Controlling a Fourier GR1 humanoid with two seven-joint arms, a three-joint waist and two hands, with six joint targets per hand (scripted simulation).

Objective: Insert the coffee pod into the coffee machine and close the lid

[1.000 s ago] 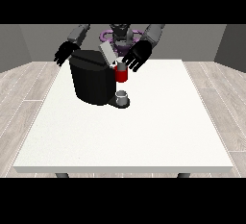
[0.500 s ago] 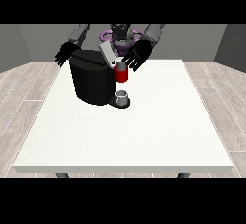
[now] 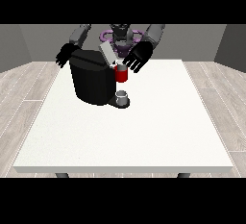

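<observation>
A black coffee machine (image 3: 92, 80) stands on the white table (image 3: 144, 131), left of centre near the far edge. Its grey lid (image 3: 107, 54) is tilted up and open. On the machine's right side sits its red front part (image 3: 122, 75), with a small grey cup (image 3: 122, 96) on the base below. The hand at the view's right (image 3: 136, 57) hovers just right of the lid with its fingers spread. Behind the machine's left top corner, the hand at the view's left (image 3: 64, 56) hangs with relaxed fingers. I cannot make out the coffee pod.
The table's near half and right side carry nothing else. A wooden floor surrounds the table, with grey walls behind the robot.
None that I can make out; both hands and the lid stay where they were.
</observation>
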